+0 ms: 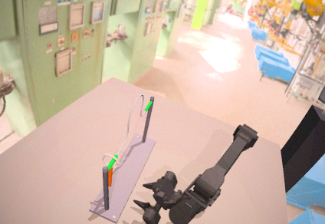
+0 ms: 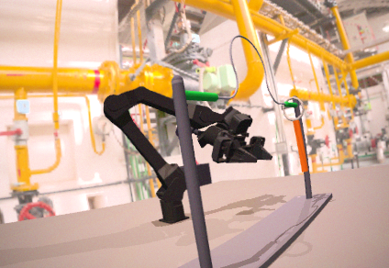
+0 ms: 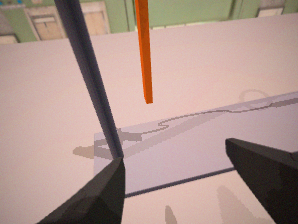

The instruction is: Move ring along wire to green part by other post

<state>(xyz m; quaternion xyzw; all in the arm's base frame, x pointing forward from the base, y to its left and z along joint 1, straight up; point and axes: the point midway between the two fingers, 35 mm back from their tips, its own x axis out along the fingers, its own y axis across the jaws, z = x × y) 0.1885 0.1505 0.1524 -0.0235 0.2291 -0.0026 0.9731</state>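
My gripper (image 1: 139,193) (image 2: 263,160) (image 3: 174,154) is open, its two dark, pointed fingers spread well apart with nothing between them. The pale ring (image 1: 105,155) (image 2: 303,109) hangs on the green part (image 1: 113,162) (image 2: 290,105) of the wire beside one dark post (image 1: 106,189) (image 2: 308,184) (image 3: 92,85), with the wire passing through it. Its orange handle (image 1: 110,177) (image 2: 300,146) (image 3: 144,52) hangs down near that post, its lower end free above the base plate (image 1: 134,172) (image 2: 294,219) (image 3: 200,145).

Seen from the top, my fingertips are at 4 o'clock from the handle, apart from it and pointing toward the plate, while my arm (image 1: 231,154) (image 2: 142,143) reaches away to 2 o'clock. The other post (image 1: 148,122) (image 2: 190,173) stands at 1 o'clock from the ring, with the second green part (image 1: 149,106) (image 2: 202,96) at its top and no ring on it. The thin grey part (image 1: 129,126) (image 2: 263,63) curves between the two green sections, and I am clear of it.

In my wrist view, the handle comes down from 12 o'clock, ending beyond my fingers, and the nearby post slants down from 11 o'clock toward my left-hand fingertip in that picture. The plate lies on a pale tabletop (image 1: 57,160) (image 2: 358,196) (image 3: 40,90), crossed by shadows.
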